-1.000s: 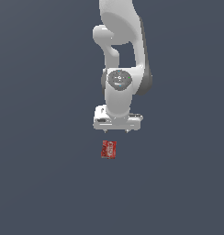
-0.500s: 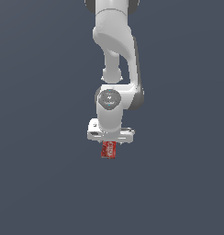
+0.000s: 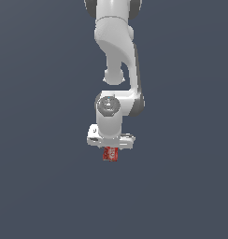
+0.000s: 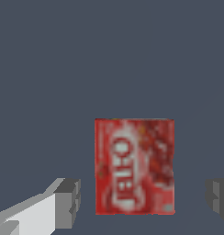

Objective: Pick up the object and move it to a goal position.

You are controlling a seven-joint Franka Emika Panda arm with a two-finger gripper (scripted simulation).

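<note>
Red box [image 4: 134, 166] with white lettering lies flat on the dark grey table [image 3: 41, 186], lettered face up, directly under the gripper [image 3: 109, 145]. In the exterior view most of it shows, poking out below the white hand; only a thin strip at the far end is hidden by it.

Wrist view: the two grey fingertips [image 4: 68, 203] sit one on each side of the box, jaws apart, with a clear gap to the box on both sides. Nothing clamped. The box is not quite centred between the pads; it sits closer to the one with the white finger visible behind it. Can't tell from either view how low the pads are against the box sides.

Why like this: the jaws straddle the box's narrower width, long edges parallel to the pads, so closing should meet flat sides squarely. Arm is stacked almost vertically over the box, which suits a straight top-down grasp.

Judgement: pre-grasp alignment looks done, grasp not yet made. No goal marker visible in either view. The off-centre gap means one pad likely touches first and nudges the box sideways.
</note>
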